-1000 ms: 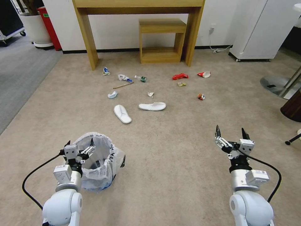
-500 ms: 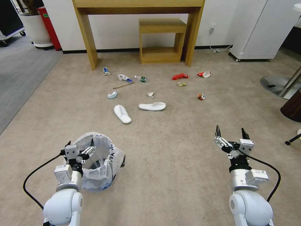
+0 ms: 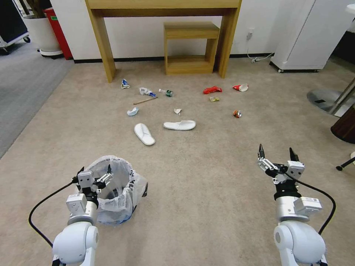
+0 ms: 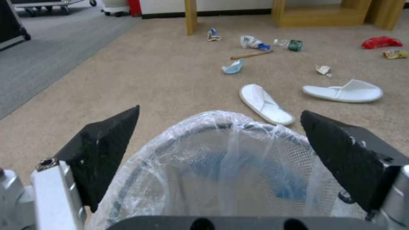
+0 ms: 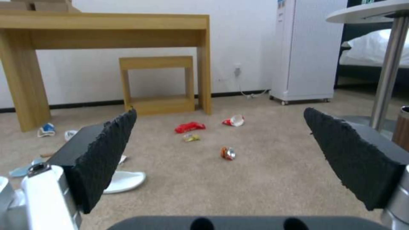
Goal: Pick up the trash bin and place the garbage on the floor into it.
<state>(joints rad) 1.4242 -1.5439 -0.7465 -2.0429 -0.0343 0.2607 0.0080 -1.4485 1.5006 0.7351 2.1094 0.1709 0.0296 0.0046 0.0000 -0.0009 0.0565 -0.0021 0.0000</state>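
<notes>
The left gripper (image 3: 94,173) hangs wide open over the near rim of the bag-lined trash bin (image 3: 120,192); closing on loose plastic alone could let the bin slip. Beyond the bin lies the garbage (image 3: 168,93). The right gripper (image 3: 277,155) idles open well right of the bin

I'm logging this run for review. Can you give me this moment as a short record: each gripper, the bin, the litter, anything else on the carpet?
left gripper: open, at the near rim of the trash bin, not gripping it
right gripper: open, held above bare floor
trash bin: upright on the floor, bag-lined
garbage: scattered before the wooden desk, none in the bin
slippers: two white ones, between bin and litter
</notes>
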